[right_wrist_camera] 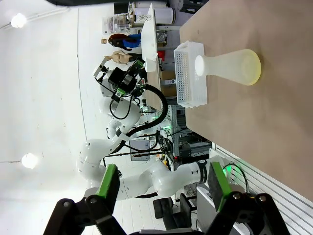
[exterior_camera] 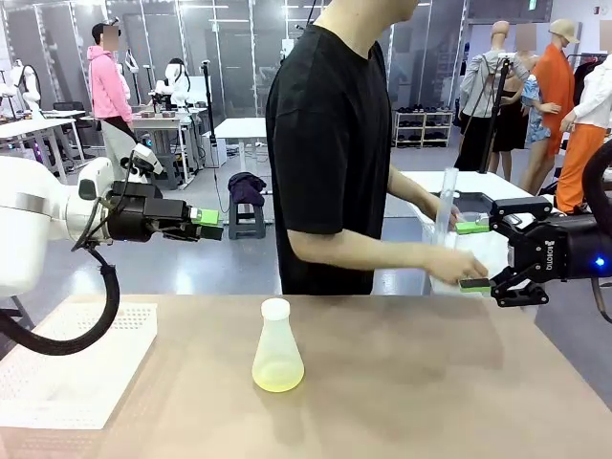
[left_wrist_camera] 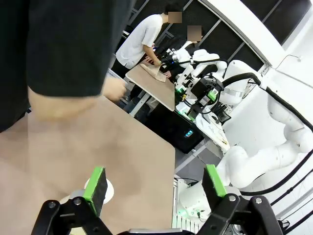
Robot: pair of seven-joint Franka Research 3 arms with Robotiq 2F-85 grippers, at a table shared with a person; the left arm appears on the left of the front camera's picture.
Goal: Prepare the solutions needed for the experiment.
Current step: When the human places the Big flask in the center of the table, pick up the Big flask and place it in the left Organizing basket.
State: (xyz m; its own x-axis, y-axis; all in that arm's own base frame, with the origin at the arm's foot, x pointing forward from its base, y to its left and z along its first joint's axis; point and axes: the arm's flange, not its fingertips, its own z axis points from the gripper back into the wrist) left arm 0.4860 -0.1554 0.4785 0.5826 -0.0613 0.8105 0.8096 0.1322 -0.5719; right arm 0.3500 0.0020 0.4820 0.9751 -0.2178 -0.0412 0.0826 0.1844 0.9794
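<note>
While your left gripper (exterior_camera: 212, 225), up left of the flask (exterior_camera: 276, 339), and right gripper (exterior_camera: 461, 255), up right of it, both hang spread and empty, the solutions (exterior_camera: 278, 378) pool in that flask's bottom.

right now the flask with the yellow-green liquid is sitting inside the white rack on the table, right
No: the flask with the yellow-green liquid stands on the bare table beside the white rack, apart from it, not inside it. The front view shows this.

Bright, even overhead lighting; wide-angle wrist distortion, blurred foreground.
</note>
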